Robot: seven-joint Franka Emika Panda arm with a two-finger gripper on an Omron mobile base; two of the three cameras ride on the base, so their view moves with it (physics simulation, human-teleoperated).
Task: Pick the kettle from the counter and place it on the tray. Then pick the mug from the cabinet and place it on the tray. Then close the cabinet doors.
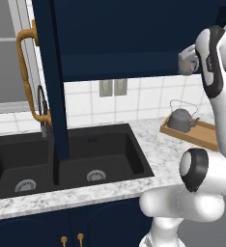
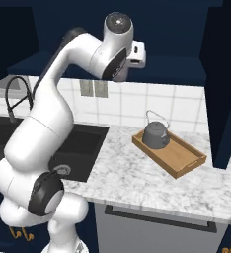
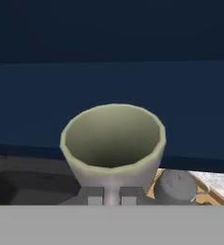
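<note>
The mug [image 3: 113, 146], judged light, rigid and chip-prone, sits clamped by its handle in the pincer [image 3: 112, 196], up at the cabinet [image 3: 112, 72] opening; handle hold appears adequate.

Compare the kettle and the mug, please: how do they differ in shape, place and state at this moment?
The kettle is squat, rounded and lidded, with a thin arched wire handle; the mug is an open cup with a pale greenish inside. The kettle stands on the tray on the counter; the mug is up at the cabinet, held in the pincer. Both are greyish and upright.
</note>
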